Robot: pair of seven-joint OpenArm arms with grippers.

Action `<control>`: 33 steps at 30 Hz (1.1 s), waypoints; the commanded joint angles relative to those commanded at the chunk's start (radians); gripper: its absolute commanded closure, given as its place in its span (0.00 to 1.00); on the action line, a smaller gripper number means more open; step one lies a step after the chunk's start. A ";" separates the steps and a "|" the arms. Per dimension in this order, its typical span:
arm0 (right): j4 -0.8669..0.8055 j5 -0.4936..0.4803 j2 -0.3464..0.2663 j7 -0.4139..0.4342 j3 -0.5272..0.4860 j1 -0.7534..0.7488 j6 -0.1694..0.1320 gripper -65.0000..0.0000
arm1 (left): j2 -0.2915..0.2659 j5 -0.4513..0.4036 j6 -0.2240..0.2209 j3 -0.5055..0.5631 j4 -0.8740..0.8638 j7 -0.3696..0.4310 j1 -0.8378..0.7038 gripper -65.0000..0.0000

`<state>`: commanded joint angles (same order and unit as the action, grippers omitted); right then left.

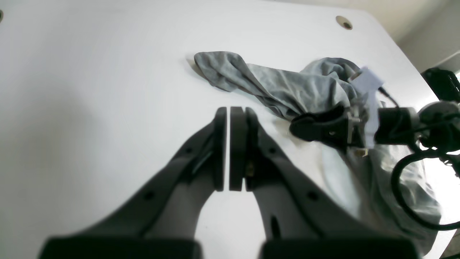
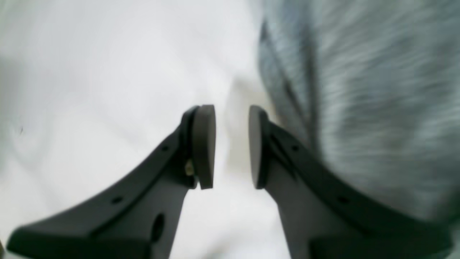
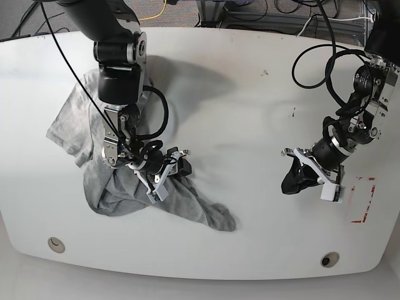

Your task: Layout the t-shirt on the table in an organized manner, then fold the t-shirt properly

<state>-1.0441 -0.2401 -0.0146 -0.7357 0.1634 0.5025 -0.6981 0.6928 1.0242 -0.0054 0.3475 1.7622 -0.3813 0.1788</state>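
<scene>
The grey t-shirt (image 3: 94, 144) lies crumpled on the left part of the white table (image 3: 237, 94), with one twisted end trailing toward the front (image 3: 215, 215). My right gripper (image 3: 179, 164) sits low at the shirt's right edge. In the right wrist view it (image 2: 232, 115) is open with nothing between the pads, and blurred shirt fabric (image 2: 359, 108) lies just right of it. My left gripper (image 3: 292, 180) is shut and empty over bare table, far right of the shirt. In the left wrist view it (image 1: 229, 115) points toward the bunched shirt (image 1: 287, 86) and the right gripper (image 1: 309, 127).
Two grommet holes (image 3: 56, 244) (image 3: 329, 259) sit near the front edge; both also show in the left wrist view. A red dashed mark (image 3: 364, 200) lies at the right. Dark specks (image 3: 292, 112) dot the table. Black cables (image 3: 312, 62) loop over both arms.
</scene>
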 joint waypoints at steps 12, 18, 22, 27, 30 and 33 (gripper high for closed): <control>-0.009 0.000 -0.132 0.100 0.054 0.002 0.000 0.76 | -0.002 0.002 0.000 0.003 0.000 0.000 -0.002 0.99; 0.163 0.000 -0.215 0.187 0.057 0.034 0.000 0.76 | -0.002 0.002 0.000 0.005 0.000 0.000 -0.005 0.99; 0.288 0.002 -0.244 0.290 0.058 0.041 0.000 0.76 | -0.002 0.000 0.000 0.005 0.000 0.000 -0.021 0.99; 0.408 0.002 -0.250 0.397 0.052 0.041 0.000 0.76 | -0.003 0.000 0.000 0.005 0.000 0.000 -0.025 0.99; 0.422 0.002 -0.238 0.405 0.048 0.037 0.000 0.76 | -0.005 -0.002 0.000 0.005 0.000 0.000 -0.025 0.99; 0.422 0.002 -0.204 0.405 -0.009 0.035 0.000 0.76 | -0.005 -0.002 0.000 0.005 0.000 0.000 -0.025 0.99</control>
<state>-0.6222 -0.2386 -0.2186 -0.3307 0.1542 0.5378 -0.6981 0.6882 1.0226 -0.0054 0.3521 1.7622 -0.3813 0.1542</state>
